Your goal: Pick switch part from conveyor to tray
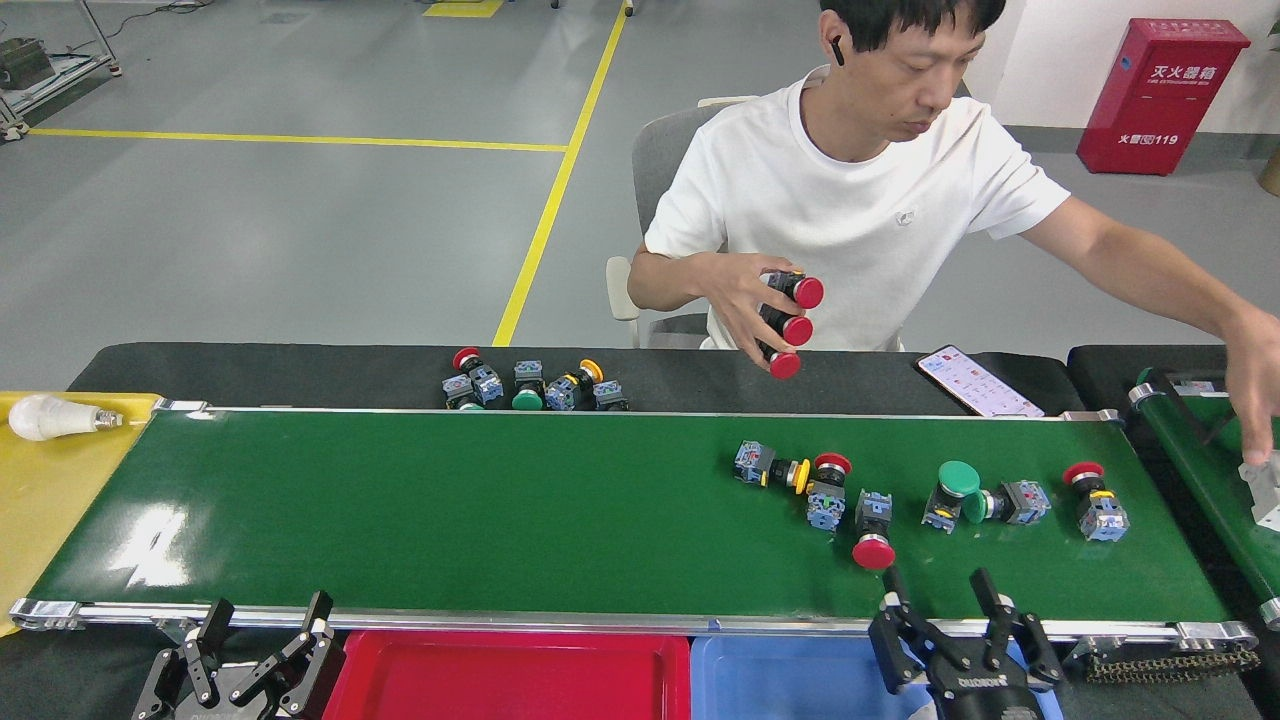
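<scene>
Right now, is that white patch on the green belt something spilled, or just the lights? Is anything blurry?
Head view: the white patch is only ceiling-light glare on the glossy belt; a fainter streak of it shows nearer the belt's middle. The person's hand at the right edge is slightly blurred; the switches look sharp.

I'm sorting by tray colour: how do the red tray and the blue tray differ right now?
The red tray sits left of the blue tray, their rims touching. The red tray's visible floor is unobstructed; the right claw rises in front of the blue tray's right part and hides some of it. The left claw is beside the red tray, not over it. Both are shallow, rimmed, and lie just below the conveyor.
</scene>
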Robot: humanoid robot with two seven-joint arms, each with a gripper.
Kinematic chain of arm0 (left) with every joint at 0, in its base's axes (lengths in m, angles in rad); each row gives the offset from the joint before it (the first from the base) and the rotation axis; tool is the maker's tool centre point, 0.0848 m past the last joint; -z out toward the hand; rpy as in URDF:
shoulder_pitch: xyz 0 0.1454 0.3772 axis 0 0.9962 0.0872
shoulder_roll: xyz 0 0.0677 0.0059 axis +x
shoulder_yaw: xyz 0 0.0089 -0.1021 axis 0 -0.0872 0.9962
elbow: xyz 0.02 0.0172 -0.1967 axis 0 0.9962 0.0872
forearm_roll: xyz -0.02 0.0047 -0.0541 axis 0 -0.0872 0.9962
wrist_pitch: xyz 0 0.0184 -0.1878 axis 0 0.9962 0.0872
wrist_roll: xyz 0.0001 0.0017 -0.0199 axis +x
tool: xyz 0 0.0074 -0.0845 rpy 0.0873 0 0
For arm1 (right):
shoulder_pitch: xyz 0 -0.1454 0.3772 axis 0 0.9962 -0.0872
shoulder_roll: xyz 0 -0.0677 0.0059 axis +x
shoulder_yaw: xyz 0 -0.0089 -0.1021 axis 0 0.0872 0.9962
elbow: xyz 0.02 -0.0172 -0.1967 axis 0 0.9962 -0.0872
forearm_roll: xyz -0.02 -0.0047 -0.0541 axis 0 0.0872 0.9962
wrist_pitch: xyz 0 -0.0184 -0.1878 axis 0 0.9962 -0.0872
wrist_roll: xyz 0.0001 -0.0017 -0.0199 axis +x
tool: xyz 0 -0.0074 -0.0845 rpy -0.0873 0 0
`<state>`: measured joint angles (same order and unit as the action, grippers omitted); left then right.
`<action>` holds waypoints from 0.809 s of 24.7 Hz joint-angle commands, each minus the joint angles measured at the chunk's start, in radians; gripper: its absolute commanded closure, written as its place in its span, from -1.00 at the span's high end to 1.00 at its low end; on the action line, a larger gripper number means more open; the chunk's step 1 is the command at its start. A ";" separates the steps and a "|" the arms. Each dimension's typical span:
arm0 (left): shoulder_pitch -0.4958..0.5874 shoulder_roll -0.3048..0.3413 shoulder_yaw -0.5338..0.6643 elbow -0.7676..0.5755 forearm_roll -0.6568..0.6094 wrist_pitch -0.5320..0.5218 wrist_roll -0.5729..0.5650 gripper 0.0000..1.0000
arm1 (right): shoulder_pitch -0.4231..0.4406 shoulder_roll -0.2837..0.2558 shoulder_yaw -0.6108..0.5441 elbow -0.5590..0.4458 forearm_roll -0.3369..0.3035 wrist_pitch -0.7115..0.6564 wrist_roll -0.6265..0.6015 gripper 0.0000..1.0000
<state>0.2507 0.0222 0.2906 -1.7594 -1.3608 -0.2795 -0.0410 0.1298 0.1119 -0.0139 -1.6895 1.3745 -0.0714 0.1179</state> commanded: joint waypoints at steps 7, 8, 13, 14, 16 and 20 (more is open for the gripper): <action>0.009 0.010 -0.001 -0.009 -0.004 0.005 0.003 1.00 | -0.211 -0.001 0.131 0.185 0.020 0.194 0.060 0.87; 0.009 0.012 -0.004 -0.008 -0.011 0.005 0.003 1.00 | -0.223 0.002 0.141 0.198 0.020 0.199 0.060 0.87; 0.004 0.007 -0.013 -0.011 -0.075 -0.004 0.004 1.00 | -0.282 0.006 0.235 0.306 0.017 0.272 0.066 0.85; -0.001 0.008 -0.025 -0.012 -0.077 -0.006 0.004 1.00 | -0.297 0.006 0.244 0.318 0.012 0.283 0.066 0.83; -0.018 0.010 -0.079 -0.012 -0.077 -0.006 0.004 1.00 | -0.326 0.009 0.259 0.352 0.011 0.291 0.066 0.67; -0.088 0.031 -0.166 -0.005 -0.089 -0.006 0.003 1.00 | -0.338 0.012 0.272 0.369 0.009 0.280 0.063 -0.44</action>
<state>0.1797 0.0376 0.1361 -1.7558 -1.4450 -0.2835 -0.0409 -0.1924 0.1153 0.2552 -1.3139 1.3863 0.2126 0.1847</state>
